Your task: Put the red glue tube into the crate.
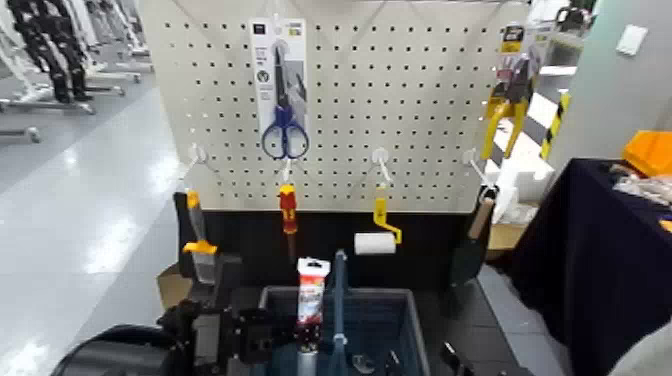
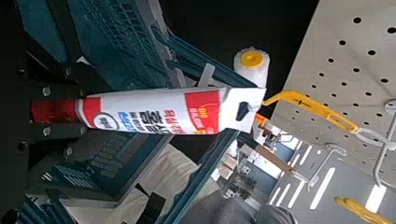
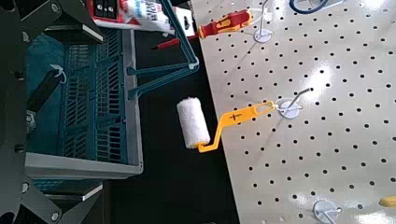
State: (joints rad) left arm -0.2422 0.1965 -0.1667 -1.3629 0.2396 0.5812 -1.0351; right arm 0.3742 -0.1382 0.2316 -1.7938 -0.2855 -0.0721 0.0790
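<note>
Head view: The red glue tube [image 1: 311, 292] stands nearly upright over the left part of the blue-grey plastic basket [image 1: 409, 325], its long axis tilted only slightly and its hang-tab end pointing up. The left gripper [image 1: 308, 334], reaching in across the basket's left side, is closed around the tube's lower part. The upright centre handle [image 1: 340, 300] rises just beside the tube on the right, leaving a narrow strip of room between them; more room shows between the tube and the basket's left rim. Beyond, a red-and-yellow screwdriver [image 1: 289, 215] and a white paint roller [image 1: 375, 243] hang from the pegboard [image 1: 340, 110]. The right gripper [image 1: 455, 360] waits near the basket's right edge.

Left wrist view: The tube's printed face is in plain sight, its long axis running away from the left gripper [image 2: 70, 112] to the white hang tab with its dark slot. The red-covered end lies between the gripper's closed fingers, while the tab end sticks out free. The basket's mesh walls [image 2: 103, 177] show around the tube.

Right wrist view: The right gripper [image 3: 96, 114] stands wide open with nothing in its grasp, facing the basket's mesh side. Past the basket, part of the tube shows near the centre handle [image 3: 177, 65]. A black-handled item [image 3: 43, 90] lies inside the basket.
</note>
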